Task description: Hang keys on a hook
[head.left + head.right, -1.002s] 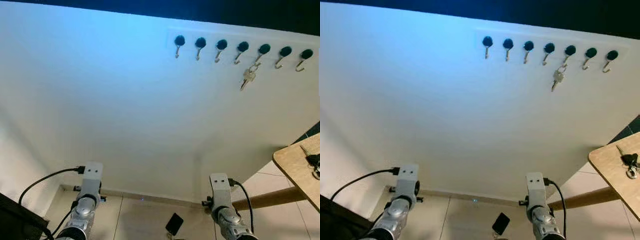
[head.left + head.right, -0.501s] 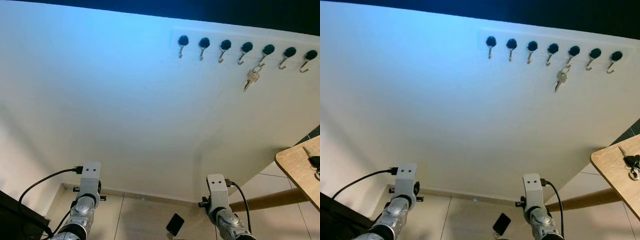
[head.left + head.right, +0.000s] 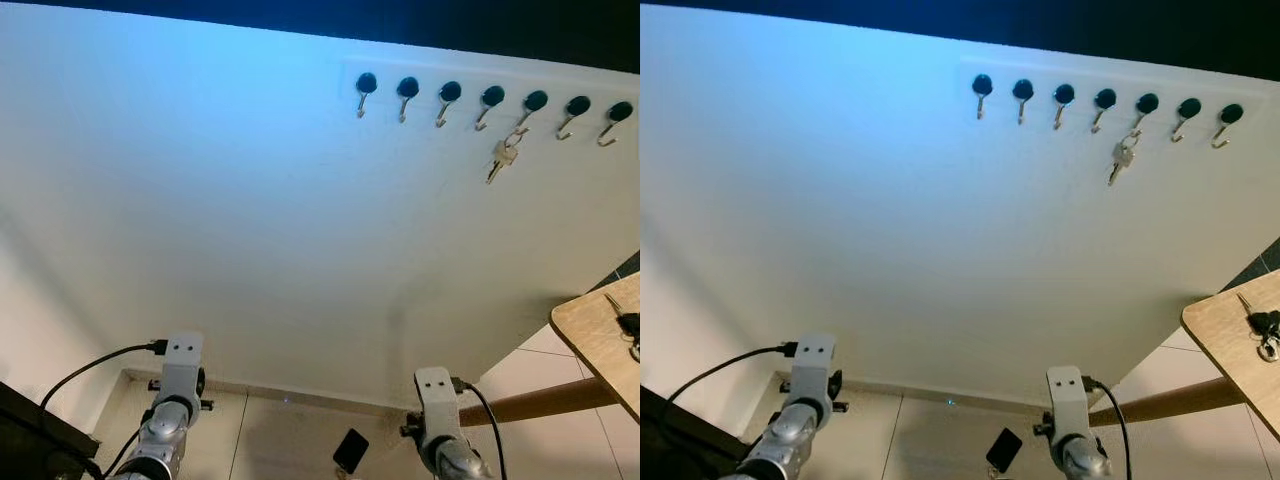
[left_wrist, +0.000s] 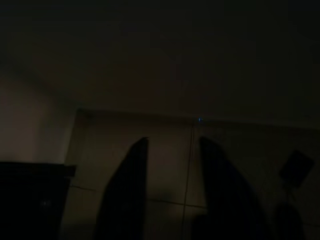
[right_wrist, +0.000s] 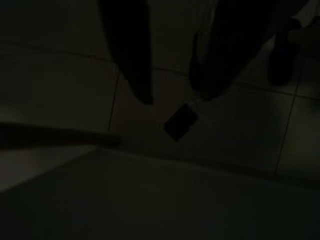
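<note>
Left eye view: keys (image 3: 503, 155) hung on a hook (image 3: 524, 113); our left fingers (image 4: 131, 185) and right fingers (image 5: 131, 45) spread empty, job apparently done.

Seven hooks (image 3: 449, 93) are seen at one o'clock. One bunch of keys (image 3: 500, 156) is hung; another bunch (image 3: 626, 322) is laid at three o'clock.

A white wall (image 3: 250, 200) and a tiled floor (image 3: 940, 440).
I see a small black thing (image 3: 349, 450) lying on the floor, and a wooden surface (image 3: 590, 340) off to the right.
</note>
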